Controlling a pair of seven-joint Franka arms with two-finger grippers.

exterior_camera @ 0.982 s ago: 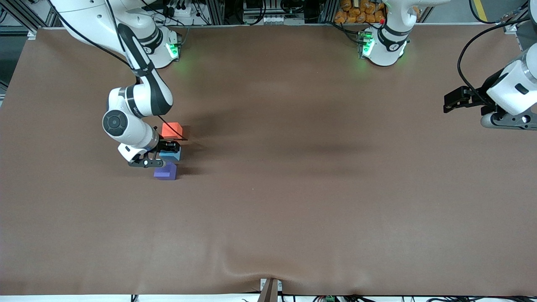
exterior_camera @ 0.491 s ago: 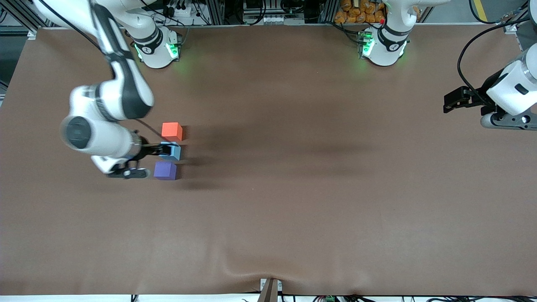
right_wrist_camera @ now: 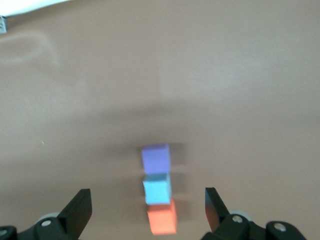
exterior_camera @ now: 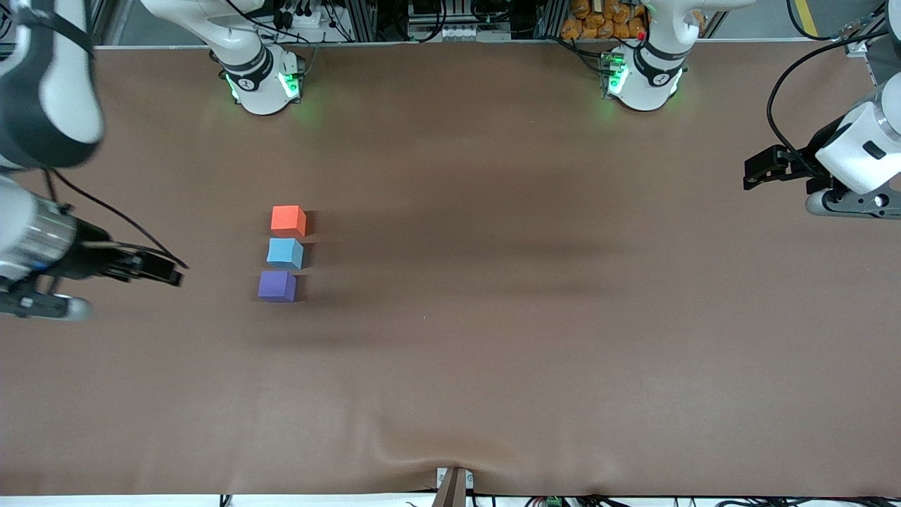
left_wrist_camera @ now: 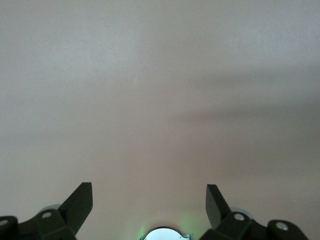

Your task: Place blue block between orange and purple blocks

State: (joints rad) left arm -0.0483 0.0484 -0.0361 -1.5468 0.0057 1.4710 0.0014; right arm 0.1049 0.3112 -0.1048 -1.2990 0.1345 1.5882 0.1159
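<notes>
Toward the right arm's end of the table, three cubes sit in a short column: the orange block farthest from the front camera, the blue block in the middle, and the purple block nearest that camera. The blue block lies directly between the other two, with a thin strip of brown cloth showing on each side of it, so it appears close to both but touching neither. Its faces look roughly square to its neighbours, and the column leans slightly off straight. The right wrist view shows the same order: purple block, blue block, orange block.

No gripper holds anything. The right gripper is up over the bare cloth at the right arm's edge of the table, well apart from the column, its fingers spread wide and pointing toward the cubes. It is by far the nearer of the two to the blocks. The left gripper waits over the left arm's end of the table, fingers wide apart, with only plain cloth beneath it.

Judging by this layout, the placement looks complete; nothing stands between the right gripper and the column, and no further move seems called for.
</notes>
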